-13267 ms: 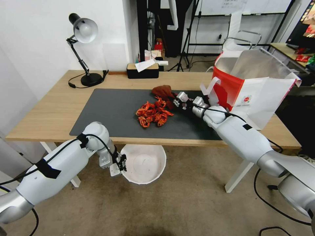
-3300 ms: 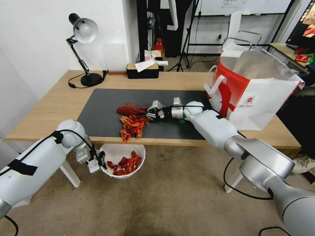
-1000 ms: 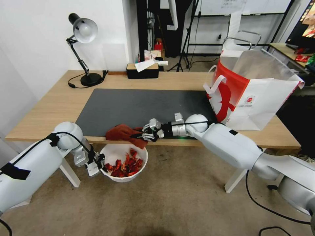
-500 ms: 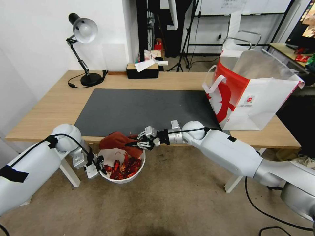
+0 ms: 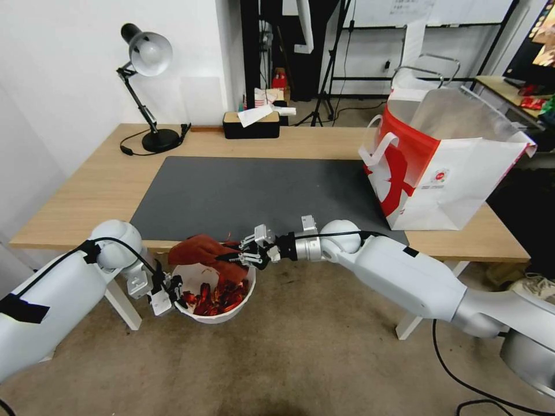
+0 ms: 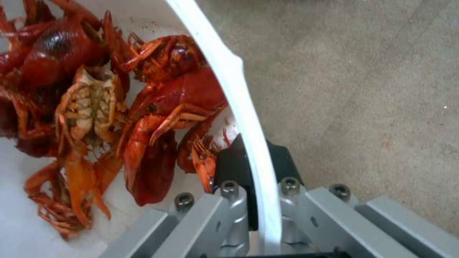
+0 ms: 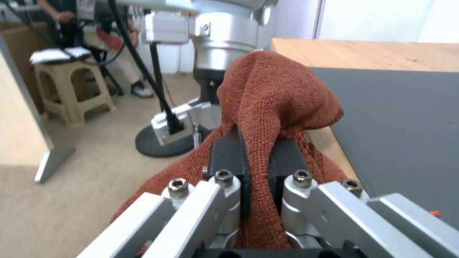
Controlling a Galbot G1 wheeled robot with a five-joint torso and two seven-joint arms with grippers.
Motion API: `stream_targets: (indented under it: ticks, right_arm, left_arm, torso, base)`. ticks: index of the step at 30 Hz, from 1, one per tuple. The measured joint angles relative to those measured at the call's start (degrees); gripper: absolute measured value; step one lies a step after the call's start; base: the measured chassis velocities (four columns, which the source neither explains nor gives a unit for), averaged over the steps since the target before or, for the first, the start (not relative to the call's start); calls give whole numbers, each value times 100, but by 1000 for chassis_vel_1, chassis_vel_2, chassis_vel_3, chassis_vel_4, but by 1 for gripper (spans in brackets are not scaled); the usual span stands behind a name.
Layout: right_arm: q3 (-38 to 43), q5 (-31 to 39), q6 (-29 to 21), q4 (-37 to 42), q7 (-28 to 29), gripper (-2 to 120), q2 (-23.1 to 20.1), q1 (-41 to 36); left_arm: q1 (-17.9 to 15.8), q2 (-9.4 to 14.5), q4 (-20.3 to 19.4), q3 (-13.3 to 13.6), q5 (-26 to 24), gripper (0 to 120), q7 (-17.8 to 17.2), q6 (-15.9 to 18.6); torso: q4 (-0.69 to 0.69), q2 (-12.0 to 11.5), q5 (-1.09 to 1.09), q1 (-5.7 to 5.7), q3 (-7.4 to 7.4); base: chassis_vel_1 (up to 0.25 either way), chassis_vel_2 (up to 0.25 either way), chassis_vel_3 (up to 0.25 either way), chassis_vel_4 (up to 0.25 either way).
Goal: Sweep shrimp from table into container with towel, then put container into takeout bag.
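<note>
Below the desk (image 5: 87, 190) edge, left tool (image 5: 169, 290) clamps the bowl (image 5: 245, 292) rim, shrimp (image 5: 211, 293) inside; right tool (image 5: 240, 255) grips the towel (image 5: 193, 252), apparently just above it.

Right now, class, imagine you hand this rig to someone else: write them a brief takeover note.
Left pincer: shut on the container rim, holding it below the table edge.
Right pincer: shut on the towel, over the container.
Shrimp lie in the container; the mat looks swept.
Left: put the container into the takeout bag, standing open on the table's right end.
</note>
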Motion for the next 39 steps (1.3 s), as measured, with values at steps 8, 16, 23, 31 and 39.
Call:
stream_targets:
  ticks: [8,16,23,31,39]
  right_arm:
    - [265,419,-20,155,385,4,5,-50]
    - [711,313,226,-591,938,4,323,487]
    - [840,-307,391,-1807,663,4,492,836]
    - [748,-494,395,-2275,404,4,662,670]
    - [647,-556,395,-2369,280,4,731,620]
  left_arm:
    - [58,-8,2,-62,12,0,-5,-19]
    - [140,-8,-10,-161,20,0,-9,-45]
    - [196,-6,-27,-241,23,0,-24,-52]
    - [231,-6,-33,-261,29,0,-37,-55]
    - [228,-5,-55,-260,30,0,-44,-55]
  torso:
    - [-1,0,0,0,0]
    - [2,0,0,0,0]
    - [-2,0,0,1,0]
    - [1,0,0,0,0]
    - [1,0,0,0,0]
  base:
    - [0,0,0,0]
    - [0,0,0,0]
    - [0,0,0,0]
    - [0,0,0,0]
    - [0,0,0,0]
